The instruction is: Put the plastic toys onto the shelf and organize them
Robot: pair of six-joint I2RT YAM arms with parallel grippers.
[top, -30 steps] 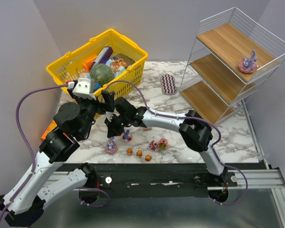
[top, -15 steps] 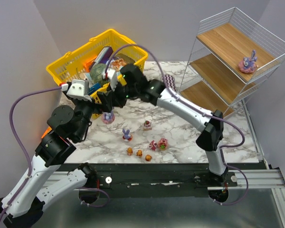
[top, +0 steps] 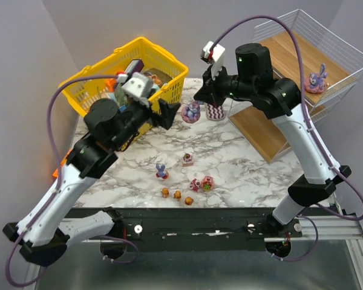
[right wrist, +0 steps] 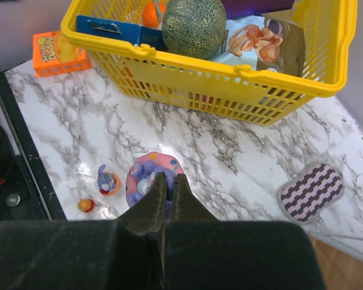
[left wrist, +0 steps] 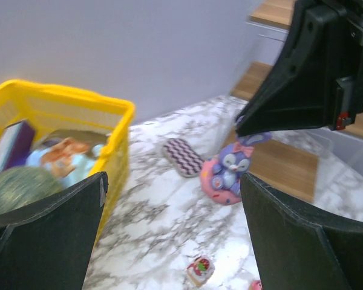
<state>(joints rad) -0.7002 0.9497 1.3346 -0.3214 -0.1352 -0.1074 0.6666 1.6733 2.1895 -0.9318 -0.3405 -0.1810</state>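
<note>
Reading orange box (right wrist: pixel 54 51): "Scrub Daddy", just beside yellow basket (right wrist: pixel 230 78)
Right gripper (right wrist: pixel 166 178): clamped on purple bunny (right wrist: pixel 140 181)
Left gripper (left wrist: pixel 172 181): fingers wide apart, empty

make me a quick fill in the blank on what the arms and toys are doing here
1. The right gripper is shut on a purple ___ with a pink base.
2. The left gripper is ___ and holds nothing.
3. The melon lies inside the yellow ___.
4. A second purple figurine stands on the wire-framed ___.

Missing words: bunny; open; basket; shelf
</note>
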